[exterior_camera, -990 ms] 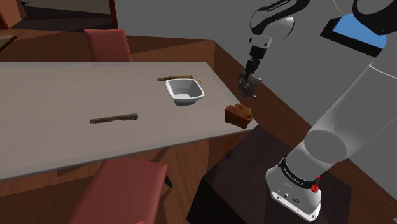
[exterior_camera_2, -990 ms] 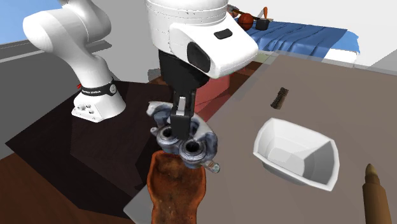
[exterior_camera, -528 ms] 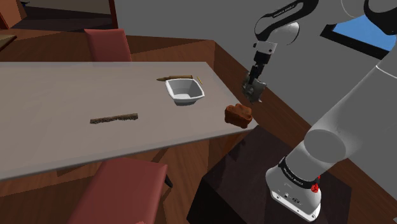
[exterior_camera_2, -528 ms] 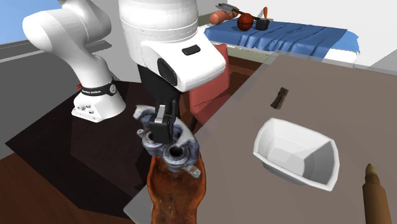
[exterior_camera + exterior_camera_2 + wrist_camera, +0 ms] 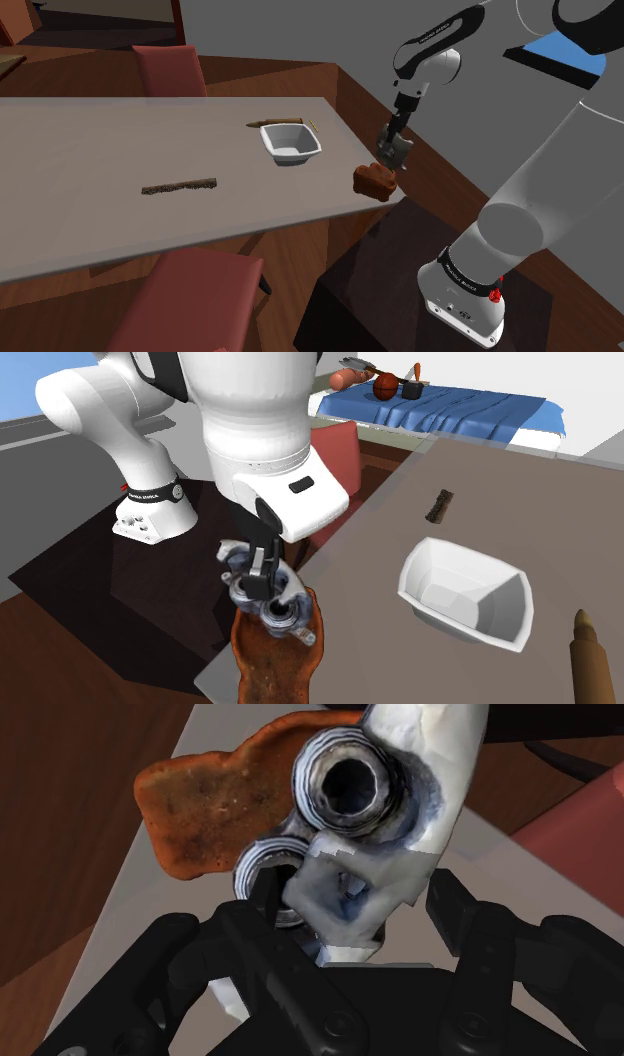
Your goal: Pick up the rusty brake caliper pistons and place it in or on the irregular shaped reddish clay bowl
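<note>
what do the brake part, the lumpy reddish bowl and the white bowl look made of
Brake part: looks like cast metal, dull grey-white with dark-ringed round bores; no rust plainly shows. Lumpy bowl: likely fired clay, matte orange-brown with dark mottling and an uneven edge. White bowl: plain flat white, angular walls; material cannot be told, perhaps ceramic or plastic.

white arm (image 5: 540,180) arches over, wrist bent down; black claw (image 5: 260,580) points downward, fingers clamped on the caliper (image 5: 400,854).
</note>
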Motion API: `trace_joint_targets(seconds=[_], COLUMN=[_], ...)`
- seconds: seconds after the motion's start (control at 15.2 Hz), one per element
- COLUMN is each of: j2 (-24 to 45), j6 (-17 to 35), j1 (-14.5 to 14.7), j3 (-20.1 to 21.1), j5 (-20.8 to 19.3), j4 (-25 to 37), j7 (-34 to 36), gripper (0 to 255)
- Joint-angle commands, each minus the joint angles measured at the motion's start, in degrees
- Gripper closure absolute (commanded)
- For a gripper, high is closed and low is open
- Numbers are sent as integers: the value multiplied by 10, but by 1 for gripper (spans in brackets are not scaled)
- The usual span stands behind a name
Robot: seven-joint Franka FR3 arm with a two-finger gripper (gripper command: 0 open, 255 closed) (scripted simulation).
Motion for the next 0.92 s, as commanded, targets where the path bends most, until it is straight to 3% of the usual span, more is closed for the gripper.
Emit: trace_joint_targets(seconds=[0.0, 0.46, 0.86], j2=[11, 52, 53], j6=[16, 66, 68], j1=[0, -3, -3], j3=[1, 4, 5], j5=[6, 30, 31], j4=[-5, -19, -19], j7=[-4, -23, -24], gripper=[255, 255, 255])
